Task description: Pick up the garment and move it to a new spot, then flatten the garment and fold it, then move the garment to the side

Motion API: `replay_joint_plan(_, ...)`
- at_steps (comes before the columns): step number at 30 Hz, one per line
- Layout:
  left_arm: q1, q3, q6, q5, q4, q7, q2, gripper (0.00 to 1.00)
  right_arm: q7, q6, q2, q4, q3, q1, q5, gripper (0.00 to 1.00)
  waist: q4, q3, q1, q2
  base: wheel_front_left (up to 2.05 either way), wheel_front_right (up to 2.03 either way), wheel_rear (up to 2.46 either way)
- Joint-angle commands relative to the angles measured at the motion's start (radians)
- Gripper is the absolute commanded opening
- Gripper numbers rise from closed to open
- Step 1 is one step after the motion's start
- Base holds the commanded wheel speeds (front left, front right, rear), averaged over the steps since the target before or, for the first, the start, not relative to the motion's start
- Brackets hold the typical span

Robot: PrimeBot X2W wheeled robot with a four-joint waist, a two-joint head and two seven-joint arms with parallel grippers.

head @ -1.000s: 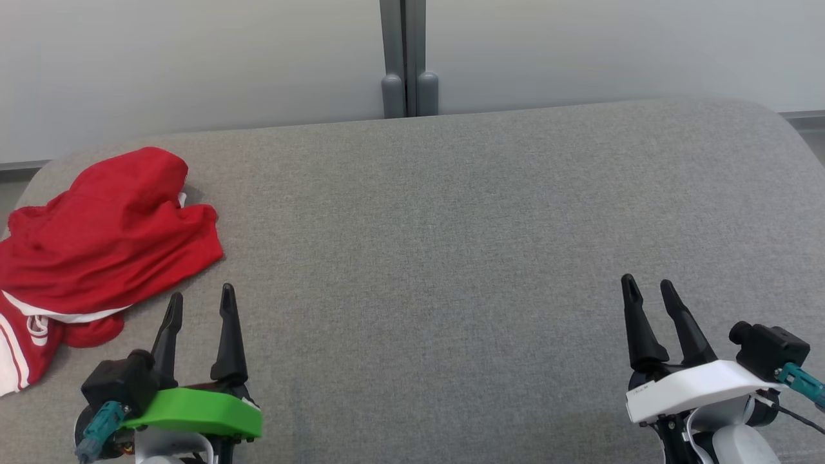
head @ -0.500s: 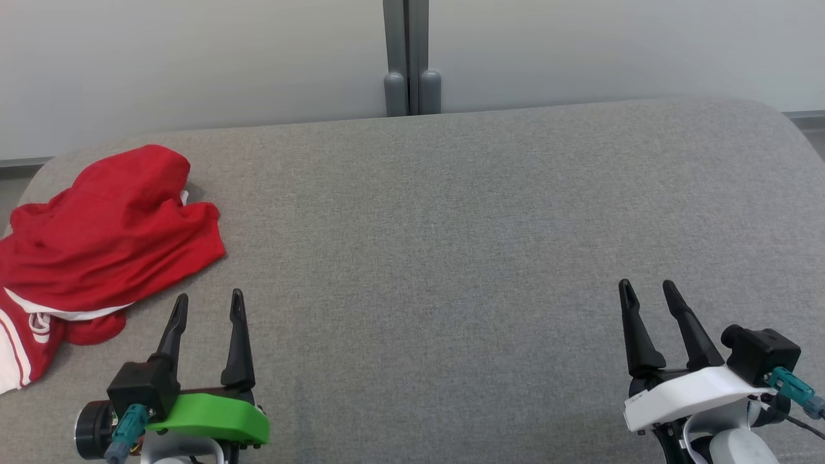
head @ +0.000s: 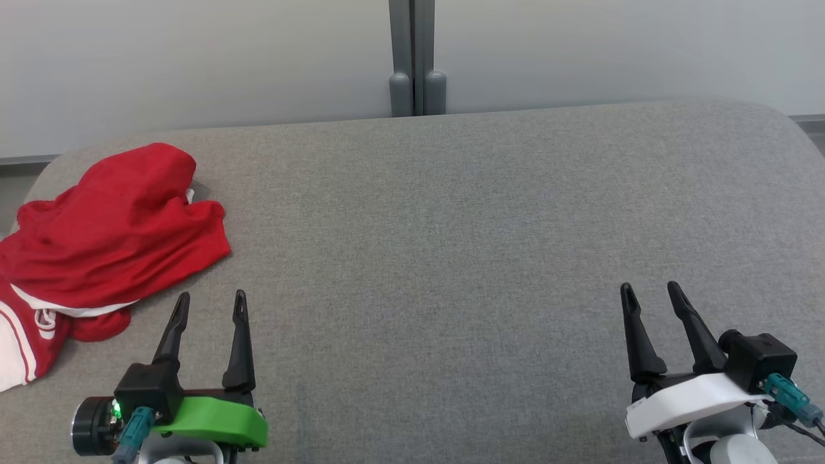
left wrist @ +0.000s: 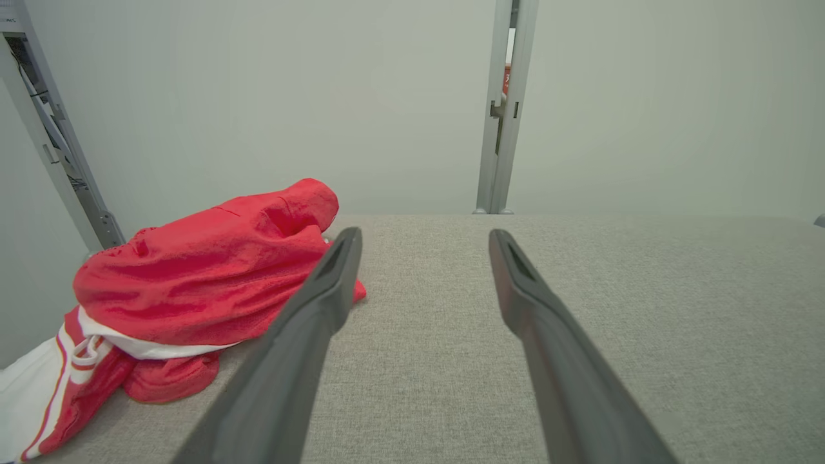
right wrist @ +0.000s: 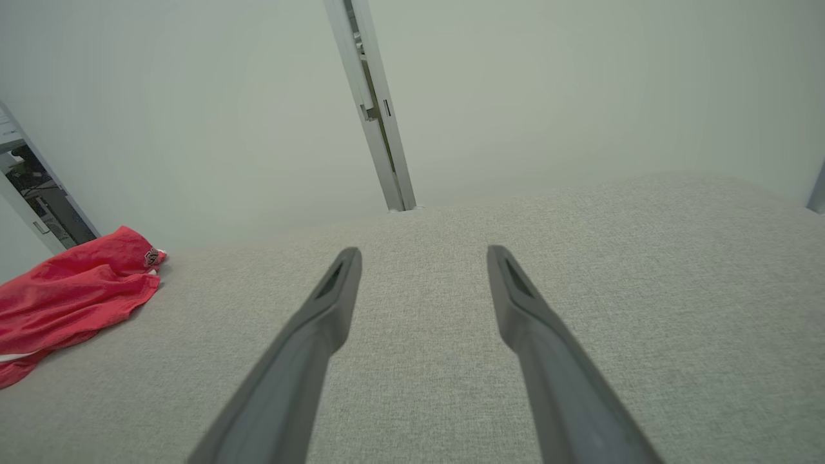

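A crumpled red garment (head: 109, 235) with white trim lies in a heap at the left end of the grey fabric surface (head: 451, 225); it also lies left of the fingers in the left wrist view (left wrist: 206, 283) and at the far left in the right wrist view (right wrist: 71, 296). My left gripper (head: 211, 301) stands open just right of and nearer than the garment, apart from it, with nothing between its fingers. At the lower right, far from the cloth, my right gripper (head: 650, 292) is open and empty too.
A pale wall with a grey vertical post (head: 412, 58) runs behind the surface. The surface has rounded corners, and its left edge (head: 26, 187) lies close by the garment. A metal frame (left wrist: 58, 148) stands at the left in the left wrist view.
The camera has shifted slightly, sliding the scene a little right. My left gripper has drawn back and turned a little; the right one has turned slightly. The garment lies as before.
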Motion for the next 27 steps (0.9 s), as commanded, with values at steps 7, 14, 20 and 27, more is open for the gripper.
replay_joint_plan(7,0.001,0.011,-0.004,0.023,-0.028,-0.005,0.015,1.0,-0.006,0.0,0.001,-0.008,-0.016,0.014,-0.064,1.0,0.005,-0.001,-0.0001,0.0,0.0,0.0,0.0)
replay_joint_plan(14,0.021,0.018,-0.033,0.001,-0.056,0.017,0.025,1.0,-0.011,0.0,0.003,-0.016,-0.023,0.022,-0.109,1.0,0.005,0.0,-0.0001,0.0,0.0,0.0,0.0)
replay_joint_plan(20,0.029,0.023,-0.035,-0.02,-0.061,0.049,0.031,1.0,-0.007,0.0,0.004,-0.017,-0.026,0.024,-0.115,1.0,0.006,-0.001,-0.0001,0.0,0.0,0.0,0.0)
replay_joint_plan(27,0.039,0.02,-0.027,-0.03,-0.057,0.06,0.026,1.0,-0.004,0.0,0.006,-0.016,-0.021,0.025,-0.108,1.0,0.007,-0.004,-0.0001,0.0,0.0,0.0,0.0)
